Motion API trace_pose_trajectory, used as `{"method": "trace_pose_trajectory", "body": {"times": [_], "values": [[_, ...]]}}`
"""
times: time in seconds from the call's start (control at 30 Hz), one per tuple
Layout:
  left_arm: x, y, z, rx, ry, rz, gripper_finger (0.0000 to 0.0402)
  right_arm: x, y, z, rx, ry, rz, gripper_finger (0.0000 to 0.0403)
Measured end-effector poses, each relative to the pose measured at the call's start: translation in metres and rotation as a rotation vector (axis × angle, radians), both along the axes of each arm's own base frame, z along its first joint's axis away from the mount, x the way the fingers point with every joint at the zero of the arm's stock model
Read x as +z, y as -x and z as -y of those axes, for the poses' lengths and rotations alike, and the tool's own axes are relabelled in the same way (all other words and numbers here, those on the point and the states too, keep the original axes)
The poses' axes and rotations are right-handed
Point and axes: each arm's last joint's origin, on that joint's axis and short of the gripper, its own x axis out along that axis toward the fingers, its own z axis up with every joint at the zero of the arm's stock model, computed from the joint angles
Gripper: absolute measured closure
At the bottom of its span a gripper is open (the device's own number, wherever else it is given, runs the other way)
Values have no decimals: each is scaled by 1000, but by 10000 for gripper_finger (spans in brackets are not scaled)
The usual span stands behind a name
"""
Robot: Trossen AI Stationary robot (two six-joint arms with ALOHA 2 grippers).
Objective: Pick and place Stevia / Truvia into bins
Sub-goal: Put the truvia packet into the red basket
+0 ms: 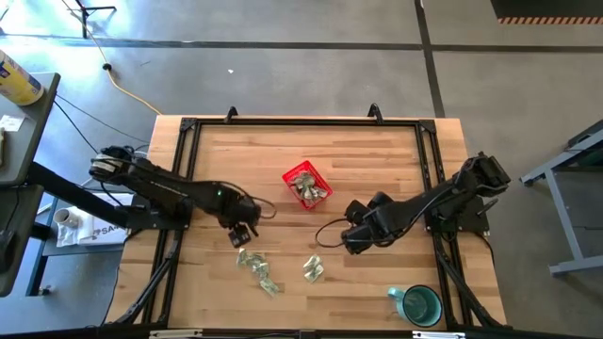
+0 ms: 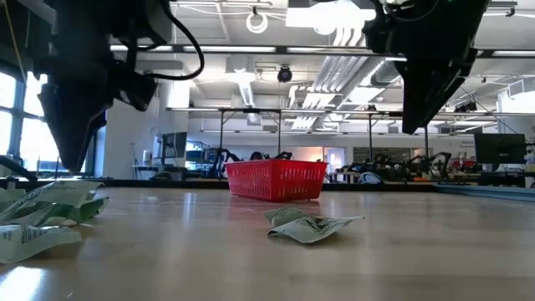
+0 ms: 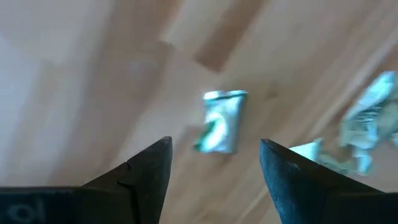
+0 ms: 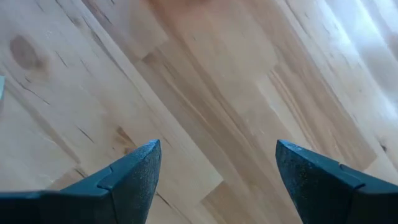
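Pale green and white sweetener packets lie flat on the wooden table: a cluster (image 1: 256, 268) near the front left and a single crumpled one (image 1: 313, 270) at front centre, also in the low view (image 2: 311, 226). The red mesh basket (image 1: 306, 185) stands at the table's middle with several packets inside. My left gripper (image 1: 243, 234) hangs open just above the cluster; its wrist view shows one packet (image 3: 222, 121) between and beyond its fingers, untouched. My right gripper (image 1: 353, 240) hovers open over bare wood, right of the single packet.
A teal mug (image 1: 419, 305) stands at the table's front right corner. A black frame (image 1: 301, 122) runs along the table's far and side edges. Bare wood lies between the basket and the front packets.
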Motion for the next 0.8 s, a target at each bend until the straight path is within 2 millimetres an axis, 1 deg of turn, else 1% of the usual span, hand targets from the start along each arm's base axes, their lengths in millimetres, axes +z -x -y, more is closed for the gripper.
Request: {"method": "trace_pose_trajectory", "body": {"times": [0.1,0.2,0.3,0.37,0.43,0.5,0.6,0.67,0.7,0.73,0.8], "values": [[-7,1,10,-5,9,38,128,-1,-1,3,9,3,-10,96],[-18,1,17,0,-7,53,128,-1,-2,7,11,5,-14,96],[-31,4,20,7,-79,-3,131,-1,-3,9,5,9,-14,96],[-37,3,22,3,-125,-18,144,-1,-4,10,2,8,-9,96],[-42,2,22,-6,-142,-31,171,-1,-4,11,-1,7,-9,96],[-45,-1,22,-22,-142,-26,212,-1,-4,11,-3,4,-10,96],[-44,-6,20,-61,-148,12,298,-1,-4,11,-16,0,-11,96],[-39,-12,13,-70,-180,41,360,-1,-3,10,-28,-7,-11,96],[-35,-18,9,-72,-204,61,367,-1,-2,8,-31,-8,-9,96],[-31,-23,4,-78,-211,78,367,-1,-1,6,-34,-9,-6,96],[-10,-36,-5,-100,-201,133,363,-1,2,0,-44,-6,4,96]]}}
